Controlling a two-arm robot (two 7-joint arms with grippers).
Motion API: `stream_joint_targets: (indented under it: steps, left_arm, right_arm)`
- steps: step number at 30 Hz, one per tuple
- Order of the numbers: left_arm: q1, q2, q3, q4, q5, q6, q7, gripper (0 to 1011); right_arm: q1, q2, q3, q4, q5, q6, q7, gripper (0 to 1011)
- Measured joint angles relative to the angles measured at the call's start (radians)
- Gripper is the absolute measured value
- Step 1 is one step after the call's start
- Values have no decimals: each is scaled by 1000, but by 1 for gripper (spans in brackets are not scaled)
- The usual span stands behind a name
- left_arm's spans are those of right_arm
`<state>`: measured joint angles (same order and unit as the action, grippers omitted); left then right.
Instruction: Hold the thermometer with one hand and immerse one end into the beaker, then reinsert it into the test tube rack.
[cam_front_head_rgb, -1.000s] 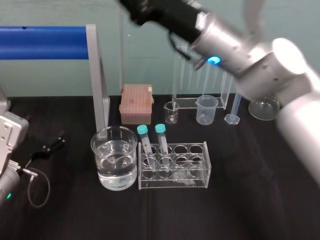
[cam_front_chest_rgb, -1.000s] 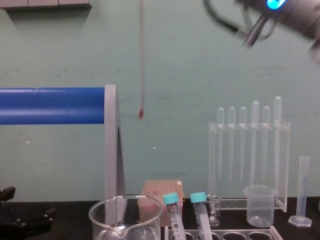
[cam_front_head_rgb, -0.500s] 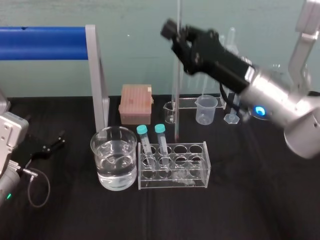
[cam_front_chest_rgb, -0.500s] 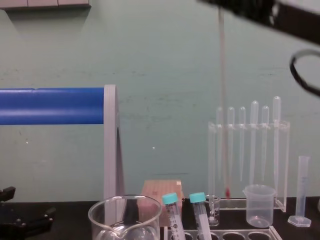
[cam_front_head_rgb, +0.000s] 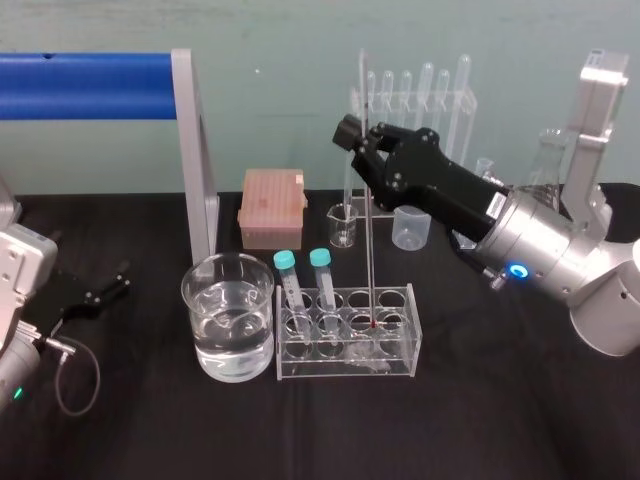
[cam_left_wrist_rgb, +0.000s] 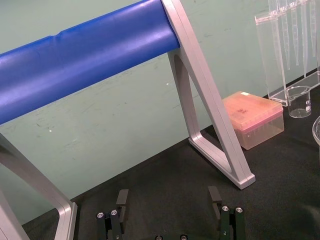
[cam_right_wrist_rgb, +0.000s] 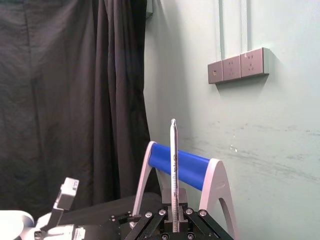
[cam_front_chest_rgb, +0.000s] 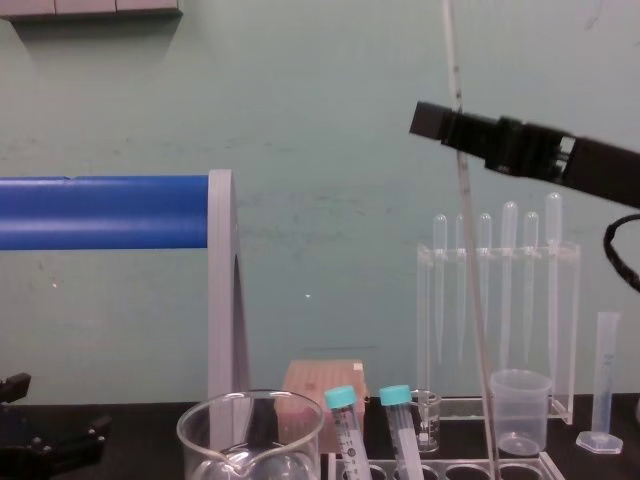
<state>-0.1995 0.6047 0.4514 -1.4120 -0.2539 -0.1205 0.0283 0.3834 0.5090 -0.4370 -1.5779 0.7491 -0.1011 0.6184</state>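
I'm on the return leg of the job, by my read: the right gripper (cam_front_head_rgb: 360, 140) is clamped on the thermometer (cam_front_head_rgb: 369, 240) high on its stem. The wrist view shows the fingers (cam_right_wrist_rgb: 173, 220) pinched tight around the glass. The rod hangs nearly upright, its top leaning a touch to my left, and its red tip sits down inside the test tube rack (cam_front_head_rgb: 412, 300), in the right half. I can't tell which hole it's in. The two teal-capped tubes (cam_front_head_rgb: 287, 275) stand in the left holes, apart from the rod. The beaker (cam_front_head_rgb: 186, 300), part filled with water, sits just left of the rack and nothing is in it.

From the chest view the thermometer (cam_front_chest_rgb: 475, 300) slants down past the gripper (cam_front_chest_rgb: 440, 125) toward the rack's top edge.

The left gripper (cam_left_wrist_rgb: 168, 192) is parked low at the left side of the table (cam_front_head_rgb: 500, 420), jaws spread, holding nothing.

Next, I'd say, comes a slow straight descent until the tip bottoms out. Then I'd open the fingers gently and lift clear without nudging the stem. It's thin glass, so any sideways drag against the hole's rim is the thing to avoid.
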Motion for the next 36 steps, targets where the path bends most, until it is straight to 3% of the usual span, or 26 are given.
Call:
stream_joint_targets:
  steps: [23, 36]
  left_arm:
    - [0, 0, 0, 0, 0, 0, 0, 1008]
    - [0, 0, 0, 0, 0, 0, 0, 1008]
  right_arm:
    - [86, -86, -71, 226, -115, -8, 51, 55]
    - [106, -103, -92, 278, -157, 2, 66, 55]
